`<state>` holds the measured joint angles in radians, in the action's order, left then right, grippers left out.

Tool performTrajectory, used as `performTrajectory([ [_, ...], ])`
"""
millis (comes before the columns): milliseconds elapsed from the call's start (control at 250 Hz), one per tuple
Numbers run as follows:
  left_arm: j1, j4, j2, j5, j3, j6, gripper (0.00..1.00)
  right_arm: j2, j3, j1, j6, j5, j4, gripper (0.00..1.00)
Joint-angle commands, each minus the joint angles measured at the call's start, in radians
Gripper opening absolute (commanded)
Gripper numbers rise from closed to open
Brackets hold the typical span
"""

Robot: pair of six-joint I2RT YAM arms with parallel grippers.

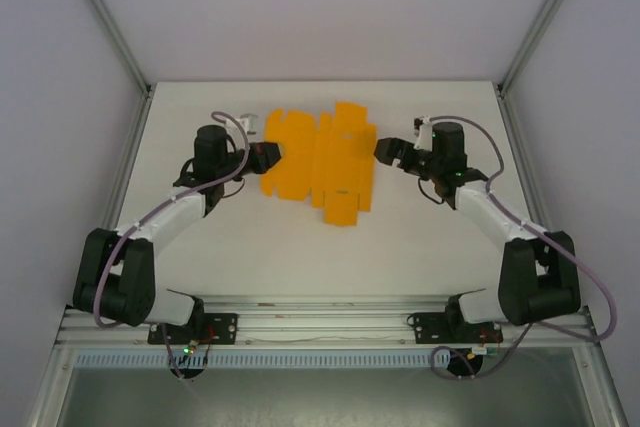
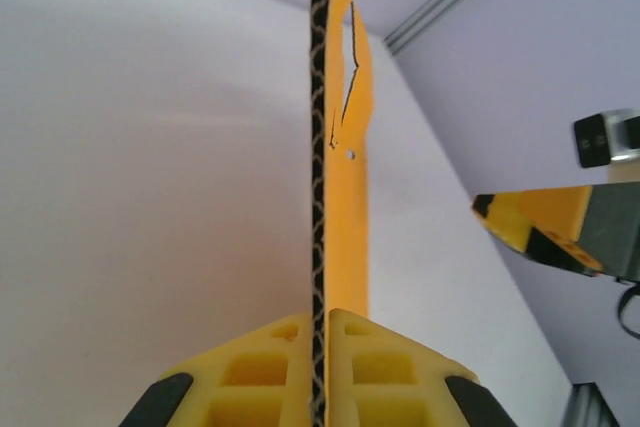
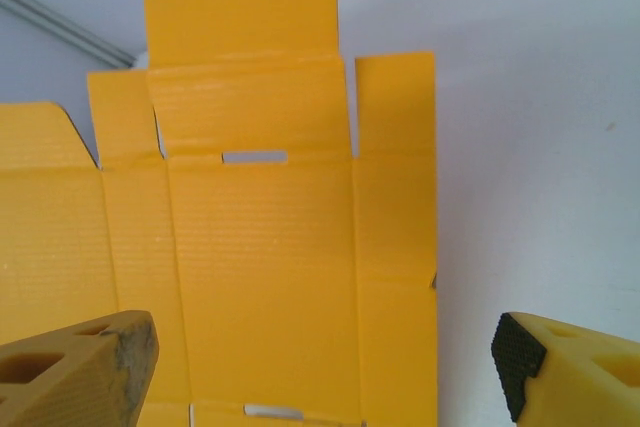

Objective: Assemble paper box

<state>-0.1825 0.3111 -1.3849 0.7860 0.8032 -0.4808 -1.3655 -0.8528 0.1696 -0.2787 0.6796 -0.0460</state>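
Here the left tool [image 2: 318,352] pinches the paper box [image 1: 320,159] edge-on.

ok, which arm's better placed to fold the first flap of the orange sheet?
Right, probably. The left gripper is shut on the edge of the sheet, anchoring it; the right gripper is open at the opposite edge, free to push a flap.

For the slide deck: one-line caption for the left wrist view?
Left gripper clamped on the flat orange paper box, its corrugated edge facing the camera.
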Motion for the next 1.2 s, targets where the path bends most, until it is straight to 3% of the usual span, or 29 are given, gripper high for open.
performTrajectory([
  [0,0.006,0.093,0.051,0.099,0.031,-0.054,0.00,0.030,0.025,-0.059,-0.014,0.193,-0.032,0.88],
  [156,0.006,0.100,0.093,0.108,0.038,-0.101,0.00,0.085,0.053,-0.106,0.028,0.287,-0.063,0.86],
  [356,0.007,0.271,0.133,0.173,-0.009,-0.229,0.00,0.103,0.069,-0.117,0.050,0.355,-0.061,0.81],
  [524,0.006,0.202,0.176,0.156,0.007,-0.170,0.00,0.102,0.077,-0.122,0.049,0.379,-0.074,0.74],
  [660,0.007,0.218,0.189,0.144,-0.004,-0.183,0.00,0.106,0.079,-0.124,0.040,0.472,-0.122,0.49],
  [807,0.006,0.188,0.189,0.101,-0.008,-0.179,0.00,0.128,0.094,-0.123,0.048,0.553,-0.156,0.45],
  [1119,0.006,0.154,0.208,0.064,-0.022,-0.139,0.00,0.170,0.107,-0.123,0.102,0.583,-0.150,0.00],
  [1195,0.006,0.145,0.210,0.055,-0.029,-0.134,0.00,0.168,0.107,-0.124,0.114,0.582,-0.160,0.00],
])
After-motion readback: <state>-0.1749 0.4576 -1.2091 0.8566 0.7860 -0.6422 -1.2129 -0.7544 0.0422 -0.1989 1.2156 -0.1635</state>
